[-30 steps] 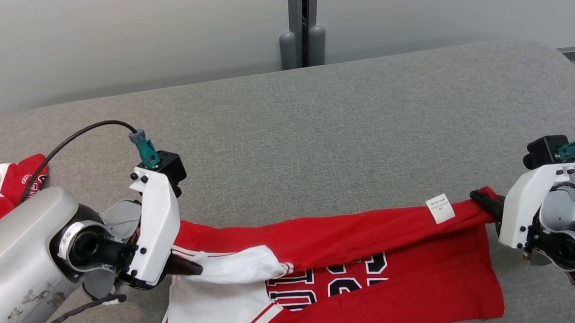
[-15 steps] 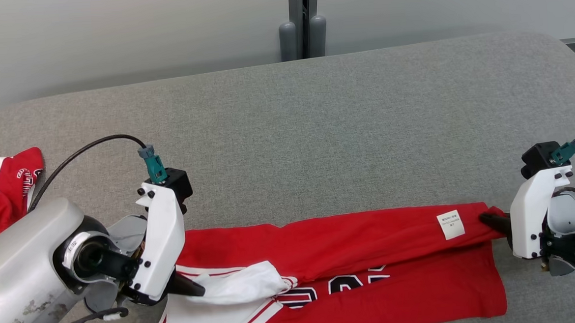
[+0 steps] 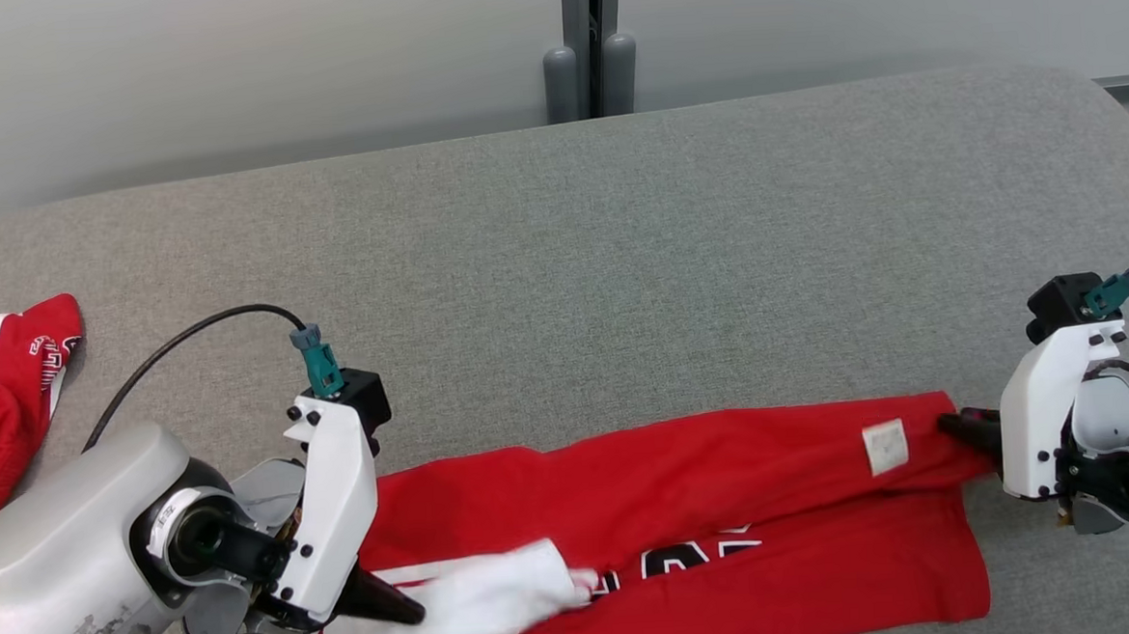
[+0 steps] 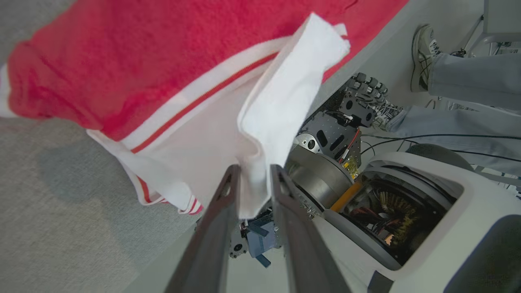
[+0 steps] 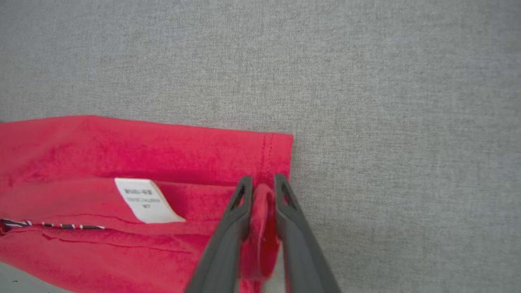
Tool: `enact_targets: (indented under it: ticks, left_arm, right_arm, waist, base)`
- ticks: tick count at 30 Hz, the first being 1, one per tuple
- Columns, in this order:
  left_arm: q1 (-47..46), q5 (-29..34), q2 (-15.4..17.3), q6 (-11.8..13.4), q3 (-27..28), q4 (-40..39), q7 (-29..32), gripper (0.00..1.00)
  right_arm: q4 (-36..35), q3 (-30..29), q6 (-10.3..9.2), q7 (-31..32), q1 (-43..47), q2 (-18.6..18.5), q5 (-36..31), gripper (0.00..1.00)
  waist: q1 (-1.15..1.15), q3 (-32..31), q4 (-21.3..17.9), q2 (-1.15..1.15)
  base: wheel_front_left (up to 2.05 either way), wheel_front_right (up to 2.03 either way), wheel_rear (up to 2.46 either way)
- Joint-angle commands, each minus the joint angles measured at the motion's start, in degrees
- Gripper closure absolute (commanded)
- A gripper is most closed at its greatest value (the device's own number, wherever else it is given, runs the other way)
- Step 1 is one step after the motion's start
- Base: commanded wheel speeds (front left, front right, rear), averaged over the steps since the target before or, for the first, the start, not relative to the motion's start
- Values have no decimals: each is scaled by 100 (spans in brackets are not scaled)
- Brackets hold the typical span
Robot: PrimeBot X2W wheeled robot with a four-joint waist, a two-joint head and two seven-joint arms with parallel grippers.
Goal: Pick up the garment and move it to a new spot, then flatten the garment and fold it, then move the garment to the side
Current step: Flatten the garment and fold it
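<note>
Garment (image 3: 707,464): red, lying stretched across the grey worktop (image 3: 619,256), running from 7 o'clock to 4 o'clock in my head view.
Left gripper (image 3: 411,615): I am letting go of the white sleeve (image 3: 483,606) at 7 o'clock.
Right gripper (image 3: 952,422): I am letting go of the red hem corner at 4 o'clock, just beside the white label (image 3: 885,445).

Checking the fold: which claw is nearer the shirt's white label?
Right. The right claw is letting go of the hem beside the label; left claw is letting go of the sleeve at the far end.
</note>
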Motion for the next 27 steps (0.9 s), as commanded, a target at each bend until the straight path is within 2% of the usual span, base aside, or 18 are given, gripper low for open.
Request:
enact_targets:
  ticks: [1, 9, 15, 22, 27]
  left_arm:
    - [100, 25, 4, -23, -18, 38, -12, 0]
    - [129, 138, -12, -110, -2, 143, -162, 0]
    - [187, 174, -38, -220, 180, 173, -550, 0]
    - [316, 584, -52, -417, 716, 266, -2068, 0]
    - [624, 906, 57, -323, 1167, 178, -3396, 0]
  right_arm:
    - [49, -30, 1, -6, -13, 31, -27, 0]
    - [-45, -101, 1, 99, 155, -36, -16, 0]
    - [-357, -457, 1, -333, 293, -213, -71, 0]
    - [-831, -1294, 1, -1649, 680, -184, -420, 0]
    - [-1125, -2013, 1, -2417, 1237, 56, -702, 0]
  waist:
    - [0, -16, -12, 0]
    - [0, -207, -46, 0]
    - [0, -435, -36, 0]
    - [0, -641, -8, 0]
    - [0, -748, 46, 0]
  base:
    - [0, 0, 0]
    - [0, 0, 0]
    - [0, 0, 0]
    - [0, 0, 0]
    - [0, 0, 0]
